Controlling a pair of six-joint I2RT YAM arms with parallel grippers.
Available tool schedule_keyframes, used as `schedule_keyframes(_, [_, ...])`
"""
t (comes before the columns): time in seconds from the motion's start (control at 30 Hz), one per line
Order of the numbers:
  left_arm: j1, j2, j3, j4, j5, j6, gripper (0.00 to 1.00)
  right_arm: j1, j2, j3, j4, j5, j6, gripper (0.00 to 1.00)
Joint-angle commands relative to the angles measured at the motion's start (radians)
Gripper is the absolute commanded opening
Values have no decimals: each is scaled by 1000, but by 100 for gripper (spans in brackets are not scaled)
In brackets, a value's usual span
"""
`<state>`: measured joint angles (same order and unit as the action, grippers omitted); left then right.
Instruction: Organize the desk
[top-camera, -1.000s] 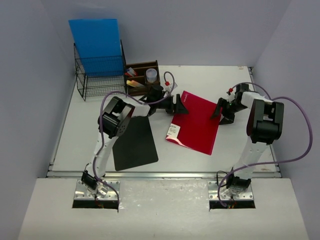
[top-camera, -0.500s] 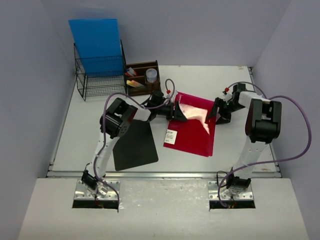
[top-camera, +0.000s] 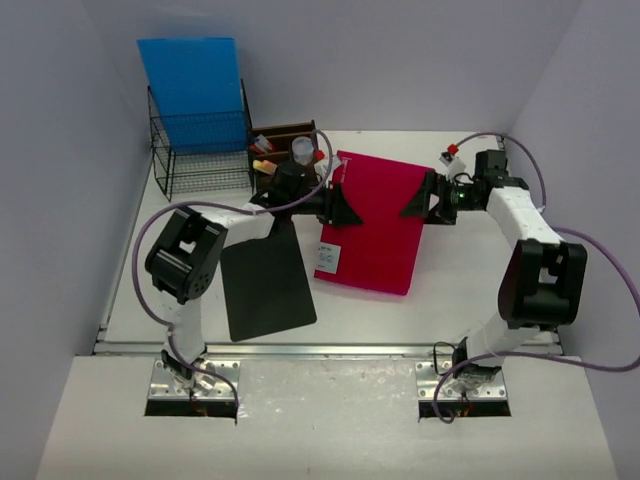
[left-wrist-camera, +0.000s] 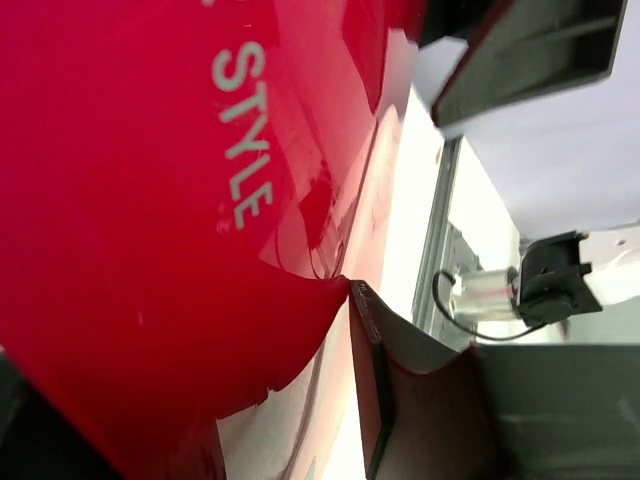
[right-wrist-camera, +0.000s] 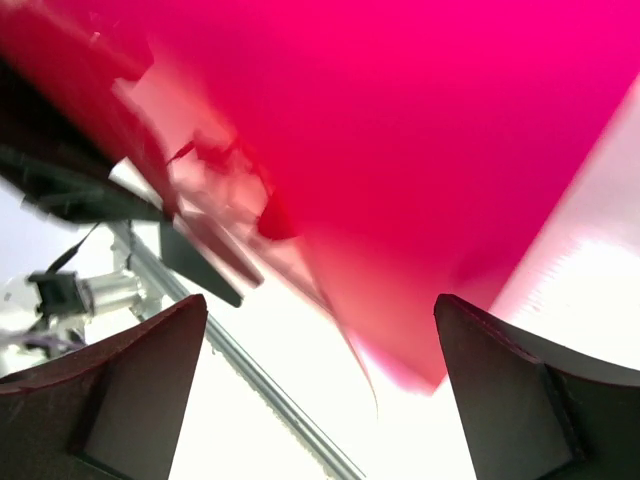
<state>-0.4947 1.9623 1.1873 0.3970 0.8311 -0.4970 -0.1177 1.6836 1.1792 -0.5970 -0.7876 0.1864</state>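
In the top external view, the red folder (top-camera: 375, 225) is seen tilted up from the desk (top-camera: 470, 290), the wide white tabletop beneath both arms. Its left edge is clamped by the left gripper (top-camera: 338, 208), and in the left wrist view the plastic is buckled where it is pinched. The right gripper (top-camera: 418, 195) is spread wide at the opposite edge with nothing grasped, so the folder is judged to be carried by the left arm alone. The wire rack (top-camera: 200, 160) at the far left corner, where a blue folder (top-camera: 190, 75) is stood upright, is the likely destination. The black clipboard (top-camera: 265, 285) is laid flat nearby.
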Motion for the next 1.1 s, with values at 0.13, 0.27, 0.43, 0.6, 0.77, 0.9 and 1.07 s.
schedule_keyframes(0.13, [59,-239,-36,30,-34,74,0,-4,-278,-89,212,-242,-23,99])
schedule_keyframes(0.27, [70,-312,-51,-8,-58,50,0,-2,-329,-67,237,-226,-24,99])
schedule_keyframes(0.43, [68,-457,-117,-80,-161,141,0,-2,-424,-71,281,-141,4,99])
schedule_keyframes(0.6, [62,-578,-159,-233,-322,345,0,-5,-437,-12,180,-116,148,99])
schedule_keyframes(0.77, [57,-715,-236,-293,-433,433,0,-5,-533,-113,214,-89,359,99])
schedule_keyframes(0.9, [6,-825,-293,-328,-637,491,0,-5,-634,-200,274,-33,573,99])
schedule_keyframes(1.07, [-179,-971,-405,-293,-973,716,0,-3,-682,-202,278,-59,777,95])
